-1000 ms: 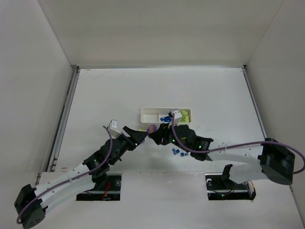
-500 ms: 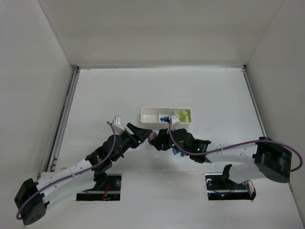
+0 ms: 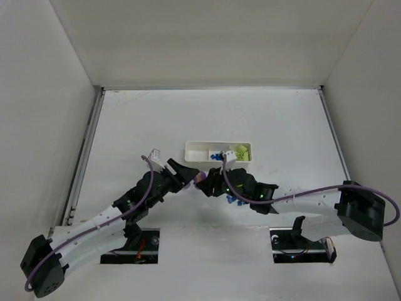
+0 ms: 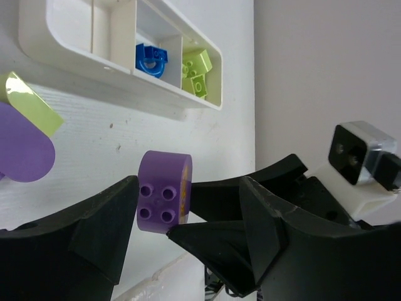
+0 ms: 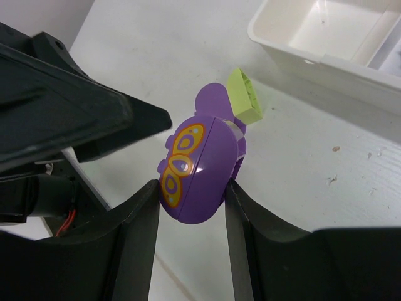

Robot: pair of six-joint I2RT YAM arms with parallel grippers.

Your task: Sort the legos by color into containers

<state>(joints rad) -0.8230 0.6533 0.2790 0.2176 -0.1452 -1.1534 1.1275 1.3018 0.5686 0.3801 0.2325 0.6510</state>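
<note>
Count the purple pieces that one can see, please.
2. The butterfly-patterned purple piece is gripped in the right pincer. The other purple piece lies on the table beside a yellow-green block. More may be hidden.

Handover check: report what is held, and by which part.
The right gripper holds the butterfly-marked purple piece, fingers on its opposite sides; the left gripper is open.

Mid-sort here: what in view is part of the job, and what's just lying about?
Job: tray; purple piece in right gripper; second purple piece, green block beside it; blue brick and green blocks in tray; loose blue bricks.
Lying about: nothing loose; only the arms' purple cables.
</note>
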